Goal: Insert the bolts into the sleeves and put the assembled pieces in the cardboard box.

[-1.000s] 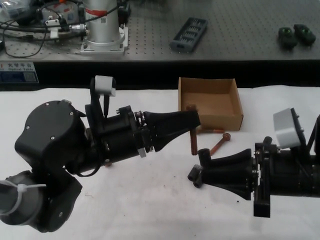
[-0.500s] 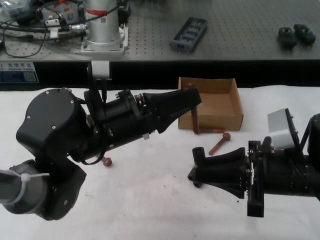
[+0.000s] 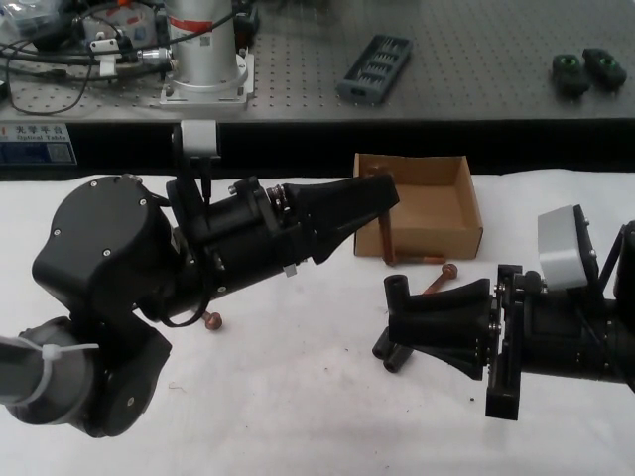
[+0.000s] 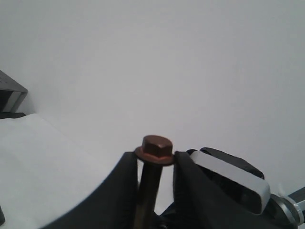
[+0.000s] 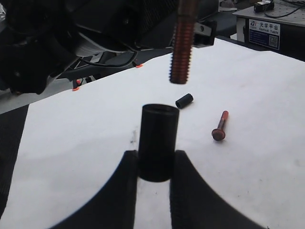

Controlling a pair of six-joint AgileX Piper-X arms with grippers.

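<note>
1. Near the left of the white-covered bench (image 3: 298,416), a loose bolt (image 3: 211,319) lies on the cloth close under the left arm.
2. The left gripper (image 3: 382,193) is raised in front of the cardboard box's near left corner. Its fingers are closed tight on a copper-coloured bolt (image 3: 386,243) just under the head. In the left wrist view the hex head (image 4: 156,147) sits on top of the two fingers of that gripper (image 4: 154,166), and the shank hangs straight down between them.
3. The cardboard box (image 3: 437,238) stands open-topped on the cloth, just behind the held bolt.
4. The right gripper (image 3: 397,309) is raised well above the cloth, its fingers clamped on a black sleeve (image 3: 397,290) held upright with the open mouth up. In the right wrist view the sleeve (image 5: 158,138) rises between the fingers of the gripper (image 5: 155,162). The bolt's threaded end (image 5: 182,43) hangs just above the mouth, apart from it.
5. Beyond the sleeve, a second sleeve (image 5: 184,100) and another bolt (image 5: 219,126) lie loose on the cloth.
</note>
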